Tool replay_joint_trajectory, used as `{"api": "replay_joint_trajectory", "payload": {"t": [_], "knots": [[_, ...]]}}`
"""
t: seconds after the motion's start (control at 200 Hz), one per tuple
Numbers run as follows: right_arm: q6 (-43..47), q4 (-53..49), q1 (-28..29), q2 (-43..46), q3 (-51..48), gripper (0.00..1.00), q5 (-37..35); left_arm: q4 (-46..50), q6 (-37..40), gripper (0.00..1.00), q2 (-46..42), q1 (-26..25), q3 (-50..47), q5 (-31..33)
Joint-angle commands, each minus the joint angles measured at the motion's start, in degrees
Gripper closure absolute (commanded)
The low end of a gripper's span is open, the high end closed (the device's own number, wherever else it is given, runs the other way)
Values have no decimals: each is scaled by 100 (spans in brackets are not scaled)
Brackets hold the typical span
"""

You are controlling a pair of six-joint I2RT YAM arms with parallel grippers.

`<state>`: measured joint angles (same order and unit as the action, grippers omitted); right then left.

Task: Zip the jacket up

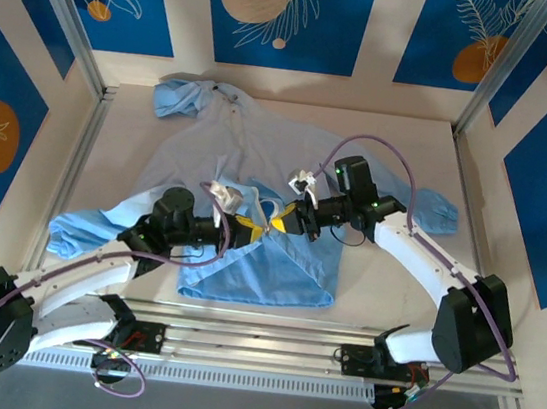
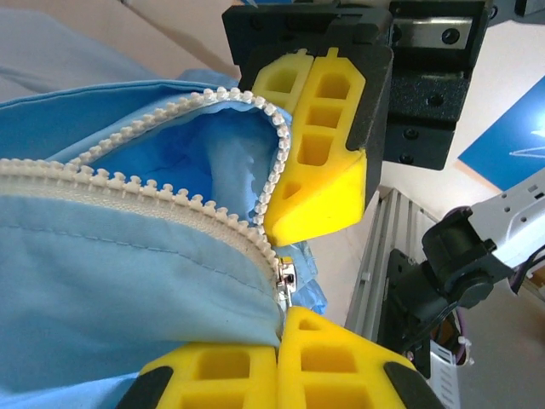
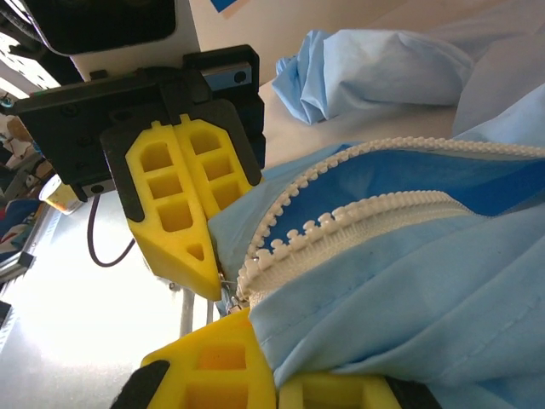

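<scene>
The light-blue jacket [image 1: 260,152] lies spread on the table, with its hood at the back left and its lower hem near the arms. Its pale zipper [image 2: 128,183] stands parted, the two rows of teeth meeting at the metal slider [image 2: 288,277] by the hem. My left gripper [image 2: 285,322] is shut right below that slider, pinching the zipper's end. My right gripper [image 3: 285,362] is shut on the fabric of the hem beside the zipper [image 3: 358,217]. In the top view both grippers, left [image 1: 247,228] and right [image 1: 282,222], meet tip to tip over the hem.
Aluminium rails [image 1: 265,345] run along the near edge. Upright frame posts [image 1: 75,27] stand at the back corners before blue patterned walls. One sleeve [image 1: 79,224] trails out to the left, the other sleeve [image 1: 434,211] to the right. A purple cable [image 1: 362,146] loops over the right arm.
</scene>
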<state>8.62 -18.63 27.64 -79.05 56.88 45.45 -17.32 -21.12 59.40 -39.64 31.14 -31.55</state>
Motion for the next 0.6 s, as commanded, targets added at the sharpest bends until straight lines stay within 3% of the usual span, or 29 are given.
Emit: {"api": "replay_joint_trajectory", "payload": {"t": [0.0, 0.31, 0.41, 0.475, 0.52, 0.595], "knots": [[-365, 210, -48, -5, 203, 100, 100, 1015, 202, 100, 102, -23, 179, -537], [-1187, 940, 76, -328, -350, 100, -98, 1161, -539, 100, 297, -25, -171, -539], [-1311, 1368, 177, -220, -617, 87, -331, 1681, -628, 100, 218, -26, -85, -491], [-1433, 1611, 219, -175, -740, 84, -337, 2104, -616, 100, 219, -16, 6, -472], [-1481, 1700, 248, -167, -795, 85, -291, 2383, -559, 100, 252, -2, 77, -538], [-1525, 1773, 365, -204, -832, 96, -226, 2790, -436, 100, 317, 33, 228, -660]]}}
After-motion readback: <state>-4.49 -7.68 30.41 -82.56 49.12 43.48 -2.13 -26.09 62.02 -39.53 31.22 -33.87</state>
